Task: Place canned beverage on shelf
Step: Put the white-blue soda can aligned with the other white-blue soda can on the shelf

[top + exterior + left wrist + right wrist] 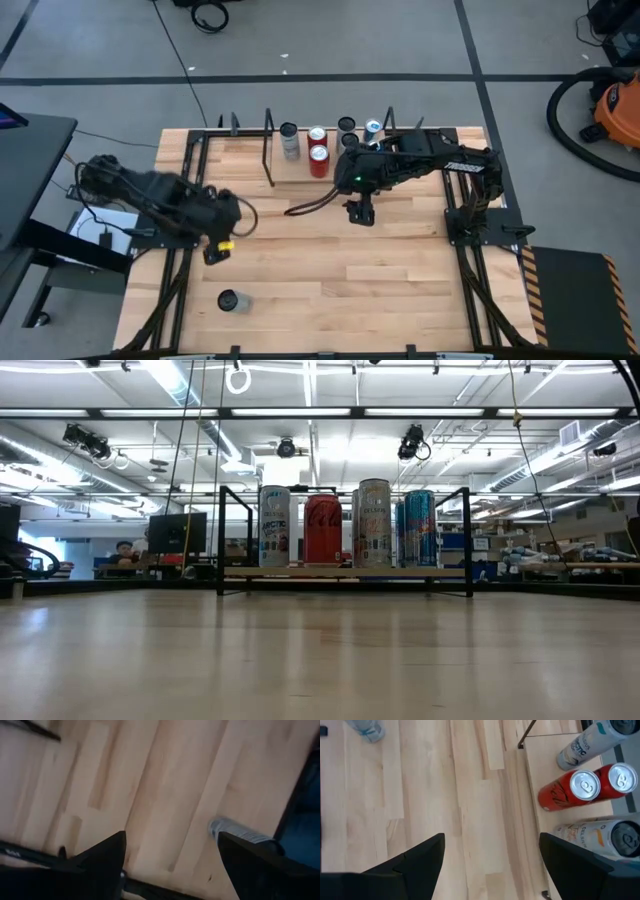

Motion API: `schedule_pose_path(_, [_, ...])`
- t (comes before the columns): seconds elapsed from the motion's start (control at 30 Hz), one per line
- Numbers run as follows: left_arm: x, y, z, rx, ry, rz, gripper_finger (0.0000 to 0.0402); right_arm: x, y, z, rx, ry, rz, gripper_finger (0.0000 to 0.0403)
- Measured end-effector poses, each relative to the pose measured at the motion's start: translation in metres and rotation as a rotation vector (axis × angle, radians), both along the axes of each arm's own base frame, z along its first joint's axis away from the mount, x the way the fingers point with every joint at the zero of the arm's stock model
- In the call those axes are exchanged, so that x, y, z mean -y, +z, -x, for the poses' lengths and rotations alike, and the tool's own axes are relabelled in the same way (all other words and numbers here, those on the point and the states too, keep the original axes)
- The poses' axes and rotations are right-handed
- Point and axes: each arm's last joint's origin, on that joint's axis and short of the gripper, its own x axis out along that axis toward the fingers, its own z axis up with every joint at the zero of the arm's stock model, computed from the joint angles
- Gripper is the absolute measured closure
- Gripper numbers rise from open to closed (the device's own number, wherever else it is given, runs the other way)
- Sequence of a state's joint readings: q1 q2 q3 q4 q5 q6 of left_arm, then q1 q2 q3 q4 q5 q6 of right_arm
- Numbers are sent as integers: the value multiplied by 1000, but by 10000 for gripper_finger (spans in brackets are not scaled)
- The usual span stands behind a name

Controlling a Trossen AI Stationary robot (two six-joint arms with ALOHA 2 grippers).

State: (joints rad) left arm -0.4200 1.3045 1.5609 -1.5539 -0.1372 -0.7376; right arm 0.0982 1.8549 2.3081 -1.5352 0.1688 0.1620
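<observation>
The shelf (292,172) stands at the table's far middle: a light wood board with black rod end frames. It also shows in the low view (345,572). Several cans stand upright on it, among them two red ones (572,787) and a silver one (289,141). One dark-topped can (230,300) stands alone on the table near the front left; it also shows in the left wrist view (235,832). My left gripper (215,250) is open and empty above the table, just beyond that can. My right gripper (360,212) is open and empty in front of the shelf.
A dark cable (310,205) hangs in a loop from my right arm's wrist, above the table. The black frame rails (180,270) run along the table's left and right sides. Bare wood lies between the lone can and the shelf.
</observation>
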Motion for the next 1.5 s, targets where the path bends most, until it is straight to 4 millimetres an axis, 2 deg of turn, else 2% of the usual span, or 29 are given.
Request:
schedule_pose_path(0.23, [27, -38, -2, -44, -33, 13, 86, 0, 0, 0, 11, -71, -29, 70])
schedule_pose_path(0.6, [77, -35, 11, 90, -102, 196, 86, 1, 0, 0, 30, -173, -41, 70])
schedule_pose_path(0.93, [113, -53, 10, 68, -121, 171, 86, 1, 0, 0, 38, -221, -68, 70])
schedule_pose_path(1.13, [127, -68, 5, 23, -139, 125, 86, 1, 0, -1, 43, -228, -78, 70])
schedule_pose_path(1.5, [139, -85, -2, -22, -143, 80, 86, 1, 1, -2, 53, -225, -84, 70])
